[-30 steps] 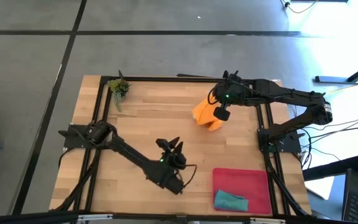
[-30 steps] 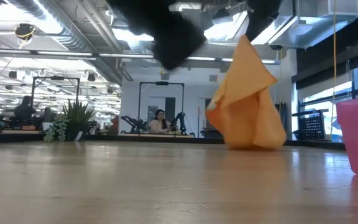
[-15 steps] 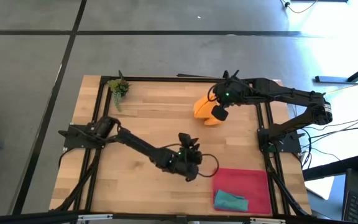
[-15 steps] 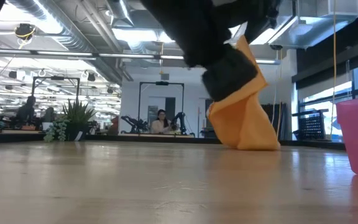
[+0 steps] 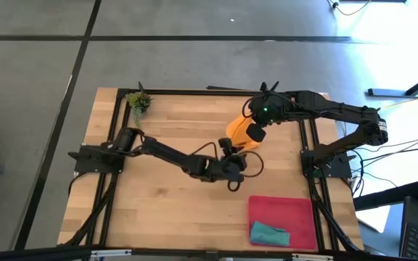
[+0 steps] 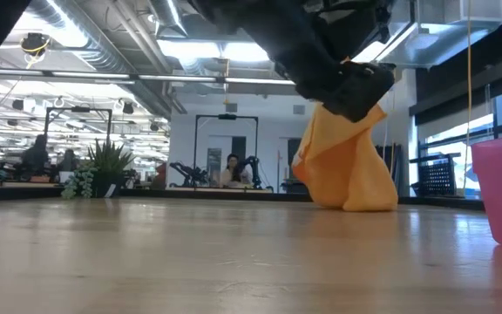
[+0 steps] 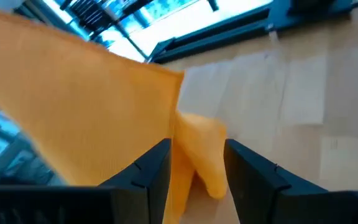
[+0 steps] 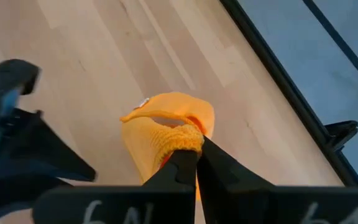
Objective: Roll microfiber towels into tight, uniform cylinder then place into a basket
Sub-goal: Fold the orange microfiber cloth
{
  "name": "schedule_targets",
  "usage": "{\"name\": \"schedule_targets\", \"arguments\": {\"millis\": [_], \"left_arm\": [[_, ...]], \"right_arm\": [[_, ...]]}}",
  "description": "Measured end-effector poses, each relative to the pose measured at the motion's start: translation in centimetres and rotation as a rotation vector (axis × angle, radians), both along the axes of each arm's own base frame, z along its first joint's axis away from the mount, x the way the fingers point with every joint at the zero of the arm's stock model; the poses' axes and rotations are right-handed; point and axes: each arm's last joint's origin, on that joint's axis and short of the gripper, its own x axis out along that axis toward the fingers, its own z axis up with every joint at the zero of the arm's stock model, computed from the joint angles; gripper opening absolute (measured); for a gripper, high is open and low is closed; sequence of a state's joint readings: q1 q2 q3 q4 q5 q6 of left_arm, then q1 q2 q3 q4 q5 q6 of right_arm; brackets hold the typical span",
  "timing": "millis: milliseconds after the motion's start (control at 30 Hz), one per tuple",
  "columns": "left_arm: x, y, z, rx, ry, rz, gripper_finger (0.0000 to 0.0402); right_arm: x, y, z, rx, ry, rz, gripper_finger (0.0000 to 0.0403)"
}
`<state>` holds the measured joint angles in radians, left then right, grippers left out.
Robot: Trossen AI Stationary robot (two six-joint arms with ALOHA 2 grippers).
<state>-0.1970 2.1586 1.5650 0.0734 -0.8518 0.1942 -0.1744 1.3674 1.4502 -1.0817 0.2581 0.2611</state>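
- Near-right corner of the surface (image 5: pixel 158 210): the basket (image 5: pixel 281 214) lies flat, with the teal towel (image 5: pixel 269 234) bunched at its near wall.
- The near-left stretch of wood is open, edged by a black frame.
- Centre: the left end effector (image 5: pixel 232 154) has its fingers (image 7: pixel 145 171) spread, a low fold of the orange towel (image 5: pixel 239 133) between them.
- Toward the far-right edge: the right end effector (image 8: pixel 196 163) is clamped shut on the orange towel's top, which hangs to the wood.
- Far-left corner: a small plant sprig (image 5: pixel 138 102), well apart.
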Motion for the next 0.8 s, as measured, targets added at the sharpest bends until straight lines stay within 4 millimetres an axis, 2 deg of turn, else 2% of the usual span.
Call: {"name": "schedule_targets", "arguments": {"millis": [133,233,433,700,800], "left_arm": [[0.7,0.7,0.5,-0.01,-0.012,-0.147,0.014],[1.2,1.1,0.6,0.019,-0.035,-0.183,0.014],[1.5,2.5,-0.3,0.042,-0.015,-0.138,0.014],[2.5,3.0,-2.4,0.111,-0.062,-0.083,0.014],[2.8,2.9,-2.4,0.16,-0.115,-0.063,0.014]], "right_arm": [[0.0,0.0,0.0,0.0,0.0,-0.001,0.0005],[0.0,0.0,0.0,0.0,0.001,-0.001,0.0005],[0.0,0.0,0.0,0.0,0.001,-0.001,0.0005],[0.0,0.0,0.0,-0.001,-0.001,-0.001,0.0005],[0.1,0.0,0.0,0.0,-0.008,-0.005,0.0005]]}}
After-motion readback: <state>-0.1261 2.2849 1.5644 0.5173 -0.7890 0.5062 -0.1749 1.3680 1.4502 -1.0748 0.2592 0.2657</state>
